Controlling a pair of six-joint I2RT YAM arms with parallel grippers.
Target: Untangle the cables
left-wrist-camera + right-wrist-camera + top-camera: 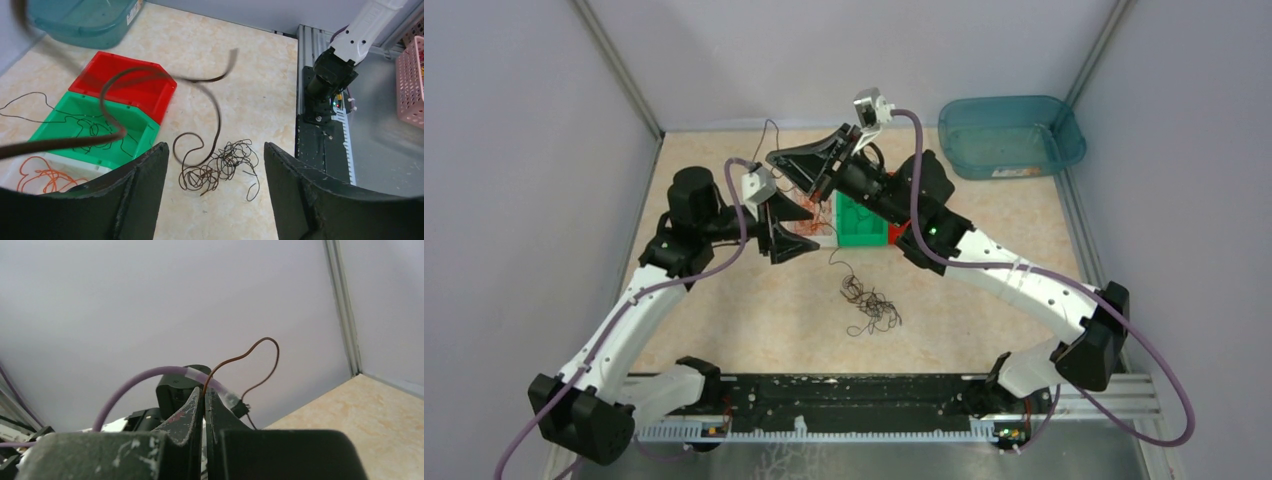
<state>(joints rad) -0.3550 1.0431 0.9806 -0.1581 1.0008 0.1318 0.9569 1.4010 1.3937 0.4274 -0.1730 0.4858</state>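
Observation:
A tangle of dark brown cables (871,305) lies on the table in front of the bins; in the left wrist view the tangle (220,167) sits below and between my open fingers. My left gripper (782,230) (215,150) is open and empty, hovering above the bins. My right gripper (776,158) (204,392) is raised and shut on one thin brown cable (265,342), which loops above the fingertips. A blurred dark strand (117,80) hangs close to the left wrist camera. Orange cables (42,175) lie in a white bin. Dark cables (92,130) lie in the green bin.
A green bin (856,222) and a red bin (900,233) stand mid-table, also seen in the left wrist view, green (55,117) and red (135,95). A teal tub (1009,135) is at the back right. Grey walls enclose the table.

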